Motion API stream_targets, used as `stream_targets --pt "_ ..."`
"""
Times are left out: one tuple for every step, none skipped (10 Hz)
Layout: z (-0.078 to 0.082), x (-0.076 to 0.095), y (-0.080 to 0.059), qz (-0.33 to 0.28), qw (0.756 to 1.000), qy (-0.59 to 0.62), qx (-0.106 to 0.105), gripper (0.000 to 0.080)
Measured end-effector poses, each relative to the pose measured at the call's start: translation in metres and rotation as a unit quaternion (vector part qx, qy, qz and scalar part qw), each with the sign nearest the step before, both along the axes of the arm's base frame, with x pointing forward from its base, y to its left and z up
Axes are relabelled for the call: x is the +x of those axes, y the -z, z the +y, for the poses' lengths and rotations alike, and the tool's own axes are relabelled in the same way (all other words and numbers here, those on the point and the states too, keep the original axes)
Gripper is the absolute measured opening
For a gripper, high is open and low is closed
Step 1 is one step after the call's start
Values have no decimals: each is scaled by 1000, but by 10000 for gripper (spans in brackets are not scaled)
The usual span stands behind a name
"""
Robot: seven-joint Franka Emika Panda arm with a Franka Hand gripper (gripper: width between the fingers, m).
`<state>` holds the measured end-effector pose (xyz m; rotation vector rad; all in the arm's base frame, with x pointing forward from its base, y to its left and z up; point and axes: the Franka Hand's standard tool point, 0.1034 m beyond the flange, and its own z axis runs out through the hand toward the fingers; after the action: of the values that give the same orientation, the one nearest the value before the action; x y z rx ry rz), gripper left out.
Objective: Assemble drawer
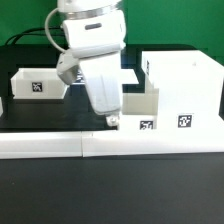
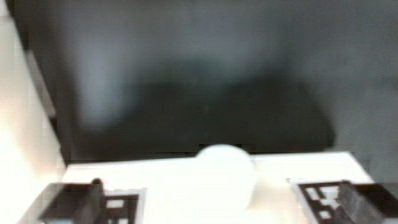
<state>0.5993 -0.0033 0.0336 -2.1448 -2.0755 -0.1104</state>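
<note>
The large white drawer housing (image 1: pixel 182 88) stands at the exterior view's right, with a tag on its front. A smaller white drawer box (image 1: pixel 140 106) sits against its left side, also tagged. My gripper (image 1: pixel 112 120) hangs low at that smaller box's left front corner. In the wrist view my gripper (image 2: pixel 214 203) is open, its dark fingers (image 2: pixel 80 203) wide apart. A white part (image 2: pixel 214 185) with a rounded white knob (image 2: pixel 224 160) on its edge lies between them. I cannot tell if the fingers touch it.
Another white drawer box (image 1: pixel 38 84) with a tag stands at the exterior view's left. A long white bar (image 1: pixel 110 146) runs across the front of the dark table (image 2: pixel 196 80). Cables hang behind the arm.
</note>
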Motion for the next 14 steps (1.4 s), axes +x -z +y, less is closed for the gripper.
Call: stream_targets --pt "0 0 0 0 1000 2 -2 649" --pt "1 0 0 0 1000 4 -8 649" --pt "0 0 0 -5 1000 3 -11 649" --pt "-2 -2 3 -9 1000 1 -11 649" --pt "-12 -7 6 -6 1000 -3 -13 649" --pt "-23 -10 5 -6 1000 -2 -13 649" --pt "-33 -14 7 -4 1000 0 -13 649" --pt "-39 -21 9 1 1000 4 -14 649" --pt "-41 -31 12 9 1000 6 -15 649" --pt "-34 -40 13 13 1000 8 -15 649" --pt "-22 -46 15 10 1000 8 -14 649" --pt "-13 -51 18 7 1000 9 -14 649" --pt "-12 -52 20 4 1000 21 -15 649" --pt "-10 -51 21 9 999 40 -17 649"
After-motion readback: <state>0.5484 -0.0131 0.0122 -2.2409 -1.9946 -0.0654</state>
